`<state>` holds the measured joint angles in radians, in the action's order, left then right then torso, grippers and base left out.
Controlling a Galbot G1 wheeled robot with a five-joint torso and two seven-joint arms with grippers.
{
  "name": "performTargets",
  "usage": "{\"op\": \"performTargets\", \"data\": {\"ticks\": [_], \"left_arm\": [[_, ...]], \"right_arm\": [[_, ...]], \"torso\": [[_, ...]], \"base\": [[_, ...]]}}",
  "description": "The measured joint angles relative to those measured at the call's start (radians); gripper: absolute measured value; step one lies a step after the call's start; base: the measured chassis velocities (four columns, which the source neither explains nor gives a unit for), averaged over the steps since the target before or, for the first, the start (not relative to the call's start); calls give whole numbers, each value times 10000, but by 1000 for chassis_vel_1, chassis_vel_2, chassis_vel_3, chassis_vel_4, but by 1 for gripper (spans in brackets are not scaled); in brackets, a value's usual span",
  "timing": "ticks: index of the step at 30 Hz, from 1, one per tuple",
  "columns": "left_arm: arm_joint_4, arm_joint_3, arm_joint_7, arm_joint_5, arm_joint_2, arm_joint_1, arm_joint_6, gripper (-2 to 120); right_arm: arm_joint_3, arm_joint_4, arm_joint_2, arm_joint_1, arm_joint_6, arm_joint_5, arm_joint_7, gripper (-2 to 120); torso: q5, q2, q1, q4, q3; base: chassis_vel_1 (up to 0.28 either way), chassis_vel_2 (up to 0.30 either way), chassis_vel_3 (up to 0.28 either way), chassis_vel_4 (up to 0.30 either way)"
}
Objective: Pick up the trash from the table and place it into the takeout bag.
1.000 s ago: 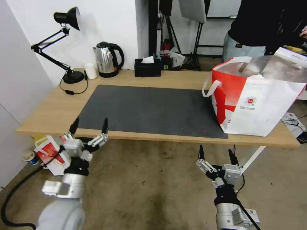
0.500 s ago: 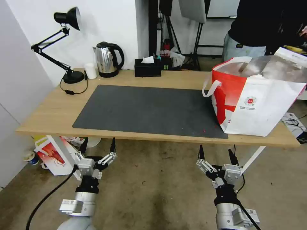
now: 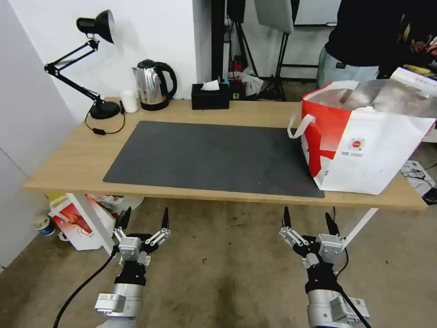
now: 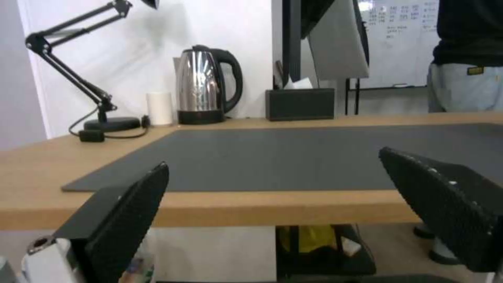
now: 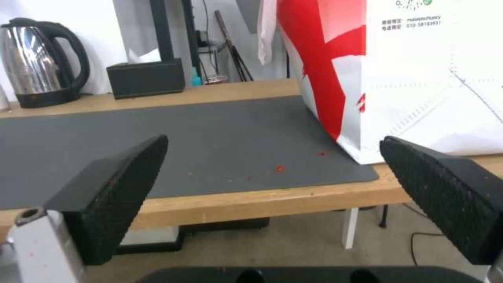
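table [image 3: 68, 159]: spans the middle of the head view.
mat [image 3: 214, 157]: lies on the table's centre.
takeout bag [image 3: 364, 141]: stands at right of frame, on the table, touching the mat's right end.
lamp [image 3: 91, 59], small cup [image 3: 129, 100], kettle [image 3: 154, 85], tissue box [image 3: 210, 96]: along the table's far edge, upper left to centre.
smaller bag [image 3: 77, 221]: on the floor, lower left, under the table.

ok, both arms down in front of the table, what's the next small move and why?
Probably none: hold and count the task done. The table and its dark mat carry no bowls or drink cup, just red crumbs near the takeout bag. The left claw and right claw hang open and empty below the table edge.
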<state>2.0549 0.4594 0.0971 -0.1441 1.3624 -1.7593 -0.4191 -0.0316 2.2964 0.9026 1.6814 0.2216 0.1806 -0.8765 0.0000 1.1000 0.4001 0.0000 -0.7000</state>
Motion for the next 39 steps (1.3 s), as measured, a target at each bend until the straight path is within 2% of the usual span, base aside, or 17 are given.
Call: {"op": "performTargets", "data": {"ticks": [9,39], "left_arm": [[-267,-28,-212,-249,-13,165,53,100],[-266,-16,-212,-279,-30,178,83,100]], "right_arm": [[0,0,0,0,0,0,0,100],[0,0,0,0,0,0,0,100]], "torso": [[0,0,-1,0,0],[0,0,-1,0,0]], "base": [[0,0,0,0],[0,0,0,0]]}}
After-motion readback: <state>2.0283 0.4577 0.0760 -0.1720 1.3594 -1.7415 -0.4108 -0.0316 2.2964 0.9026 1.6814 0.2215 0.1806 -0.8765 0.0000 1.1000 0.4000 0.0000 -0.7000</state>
